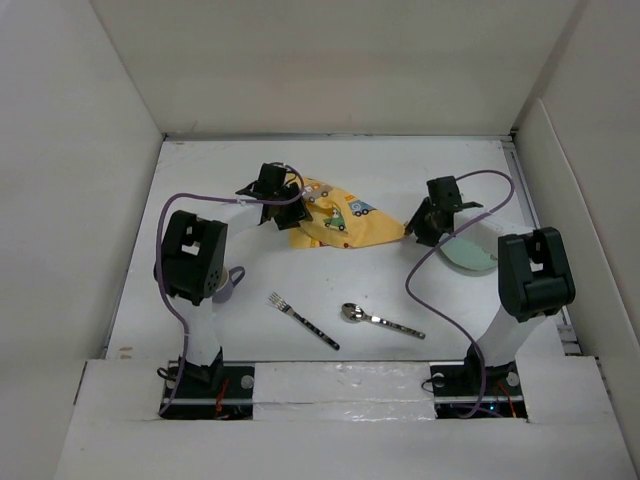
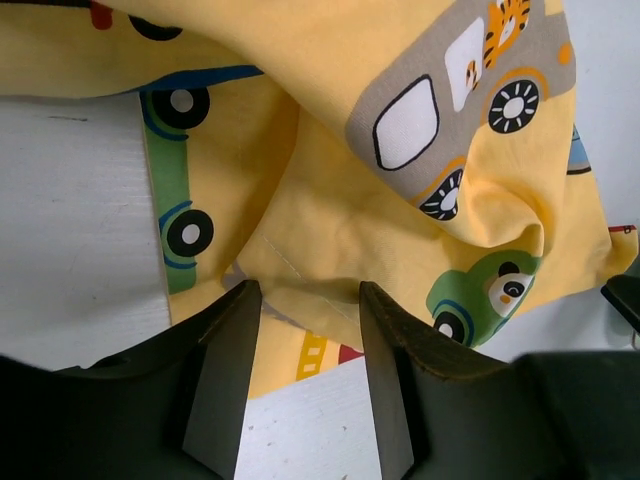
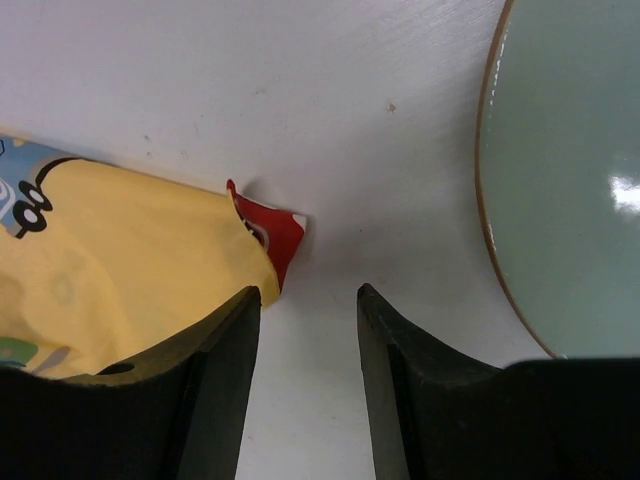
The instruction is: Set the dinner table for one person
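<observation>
Both my pincers are spread right now, pinching nothing. My left pincer [image 2: 310, 295] sits over the crumpled edge of the yellow placemat [image 2: 350, 220], and my right pincer [image 3: 308, 295] has the mat's red corner just beside one finger. One at each end, I'd guess so the mat can get pulled flat. The table [image 1: 400, 170] lies under everything, walled by white panels. The green plate [image 3: 570, 170] sits just beside my right pincer, close enough to bump. The fork [image 1: 303, 321] and spoon [image 1: 380, 319] lie nearer my bases, well apart from the mat.

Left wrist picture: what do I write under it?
Left gripper open over a crumpled yellow placemat printed with cartoon cars.
</observation>
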Controlling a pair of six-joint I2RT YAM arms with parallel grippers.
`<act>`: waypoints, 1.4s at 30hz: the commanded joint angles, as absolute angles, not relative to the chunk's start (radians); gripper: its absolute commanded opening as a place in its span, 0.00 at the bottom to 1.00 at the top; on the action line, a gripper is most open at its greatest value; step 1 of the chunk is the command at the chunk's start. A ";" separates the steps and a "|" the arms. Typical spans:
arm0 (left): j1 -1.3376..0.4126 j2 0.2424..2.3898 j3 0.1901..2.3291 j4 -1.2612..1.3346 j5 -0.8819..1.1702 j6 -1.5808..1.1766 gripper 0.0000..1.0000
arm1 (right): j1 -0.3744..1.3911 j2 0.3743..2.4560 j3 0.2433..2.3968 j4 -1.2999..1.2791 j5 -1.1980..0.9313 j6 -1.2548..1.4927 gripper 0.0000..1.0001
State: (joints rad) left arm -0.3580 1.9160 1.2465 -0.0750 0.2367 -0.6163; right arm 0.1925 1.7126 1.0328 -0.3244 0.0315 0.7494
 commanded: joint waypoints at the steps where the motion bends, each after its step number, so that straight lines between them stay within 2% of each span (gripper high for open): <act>1: -0.356 1.917 1.261 -0.038 0.245 -0.624 0.40 | 0.184 1.729 1.072 -0.265 0.031 0.778 0.48; 4: -0.356 1.925 1.258 -0.025 0.245 -0.629 0.34 | 0.184 1.740 1.074 -0.242 0.041 0.793 0.38; 5: -0.356 1.927 1.256 -0.022 0.245 -0.630 0.25 | 0.175 1.746 1.077 -0.230 0.041 0.789 0.34; 6: -0.356 1.927 1.256 -0.018 0.244 -0.630 0.20 | 0.175 1.753 1.091 -0.230 0.044 0.788 0.23; 7: -0.356 1.927 1.256 -0.018 0.244 -0.629 0.14 | 0.175 1.758 1.098 -0.230 0.044 0.787 0.18; 8: -0.356 1.924 1.255 -0.017 0.241 -0.629 0.05 | 0.175 1.764 1.106 -0.224 0.046 0.788 0.13; 9: -0.356 1.921 1.256 -0.015 0.239 -0.627 0.00 | 0.175 1.770 1.108 -0.216 0.043 0.790 0.06; 11: -0.356 1.918 1.259 -0.015 0.235 -0.623 0.00 | 0.175 1.775 1.124 -0.203 0.034 0.790 0.00; 16: -0.344 1.867 1.354 -0.084 0.181 -0.578 0.00 | 0.175 1.746 1.161 -0.137 -0.051 0.785 0.00; 20: -0.279 1.835 1.512 -0.176 0.144 -0.540 0.00 | 0.195 1.732 1.347 -0.098 -0.093 0.834 0.00; 23: -0.193 1.868 1.856 -0.294 0.172 -0.529 0.00 | 0.215 1.761 1.532 -0.138 -0.117 0.845 0.00; 24: -0.174 1.885 1.940 -0.320 0.178 -0.529 0.00 | 0.227 1.767 1.660 -0.147 -0.124 0.848 0.00; 25: -0.119 1.910 2.174 -0.389 0.207 -0.541 0.00 | 0.236 1.778 1.771 -0.155 -0.133 0.845 0.00; 29: -0.068 1.878 2.324 -0.400 0.238 -0.563 0.00 | 0.262 1.740 1.907 -0.140 -0.130 0.809 0.00; 32: -0.052 1.777 2.216 -0.359 0.255 -0.557 0.00 | 0.294 1.663 1.885 -0.137 -0.109 0.764 0.00; 36: -0.052 1.678 1.992 -0.357 0.301 -0.431 0.00 | 0.333 1.527 1.634 -0.144 -0.071 0.730 0.00; 37: -0.067 1.652 1.895 -0.382 0.310 -0.358 0.00 | 0.333 1.500 1.491 -0.134 -0.064 0.723 0.00; 39: -0.106 1.631 1.792 -0.409 0.261 -0.293 0.00 | 0.333 1.423 1.335 -0.109 -0.055 0.721 0.00; 40: -0.106 1.623 1.743 -0.434 0.235 -0.272 0.03 | 0.333 1.404 1.196 -0.088 -0.055 0.724 0.00; 42: -0.106 1.603 1.585 -0.437 0.177 -0.262 0.24 | 0.333 1.378 1.090 -0.084 -0.037 0.723 0.00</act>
